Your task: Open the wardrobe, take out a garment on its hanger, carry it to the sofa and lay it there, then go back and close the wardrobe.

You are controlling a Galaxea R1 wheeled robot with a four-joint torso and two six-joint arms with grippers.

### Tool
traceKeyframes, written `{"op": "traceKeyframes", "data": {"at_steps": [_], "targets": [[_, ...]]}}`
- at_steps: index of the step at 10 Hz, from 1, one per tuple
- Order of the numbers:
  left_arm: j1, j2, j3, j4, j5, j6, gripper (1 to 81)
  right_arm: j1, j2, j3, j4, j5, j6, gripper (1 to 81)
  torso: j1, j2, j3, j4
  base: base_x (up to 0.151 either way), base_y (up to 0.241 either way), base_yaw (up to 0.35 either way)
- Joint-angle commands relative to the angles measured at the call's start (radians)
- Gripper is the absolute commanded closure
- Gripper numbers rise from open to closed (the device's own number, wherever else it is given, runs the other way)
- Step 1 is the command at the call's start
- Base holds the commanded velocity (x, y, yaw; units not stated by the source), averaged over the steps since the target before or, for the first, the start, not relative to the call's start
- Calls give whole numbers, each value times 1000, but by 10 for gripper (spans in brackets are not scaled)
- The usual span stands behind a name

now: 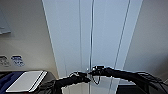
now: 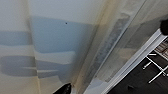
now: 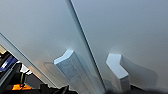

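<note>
- Fingers first: we cannot tell from any view whether either set is spread or clenched. The ends of both arms are dark blurs against the white doors.
- Both arms reach forward and meet at the middle of the wardrobe (image 1: 100, 32), which stands directly in front of us with both doors closed along the centre seam.
- Left gripper (image 1: 83, 78) sits just left of the seam, at or very near the door face. Right gripper (image 1: 96, 71) sits just right of the seam and slightly higher. The two nearly touch each other in the head view.
- Right wrist view shows the two handles close up, one on each side of the seam: left handle (image 3: 72, 72), right handle (image 3: 117, 71). Both are white blocks standing off the door, with their long axis along the seam, so vertical on the wardrobe.
- Key relation: the handles lie straight ahead of the arm ends, one per side, at about their height. Each arm is nearer to the handle on its own side.
- We cannot confirm contact with either handle.
- Judgement: we are at the door-opening step and nothing is open yet. A pull would need the fingers across the handle's short width.
- Left wrist view shows a plain door panel with shadows and dark floor (image 2: 140, 82) beyond the edge.
</note>
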Motion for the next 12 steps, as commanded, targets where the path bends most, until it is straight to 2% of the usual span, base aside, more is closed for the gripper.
{"op": "traceKeyframes", "data": {"at_steps": [1,4,7,10,12], "targets": [[-170,67,-65,56,2,9,10,159,20,59,4,5,10,10,0,0,0,0,0,0,0],[-175,118,-107,59,-29,9,10,157,19,64,4,14,10,10,0,0,0,0,0,0,0],[-178,184,-94,49,-29,8,10,142,9,112,4,24,11,10,0,0,0,0,0,0,0],[-176,184,56,46,-15,6,10,121,-17,196,4,25,13,10,0,0,0,0,0,0,0],[-159,158,256,50,42,6,10,102,-51,250,10,50,11,10,0,0,0,0,0,0,0]]}}
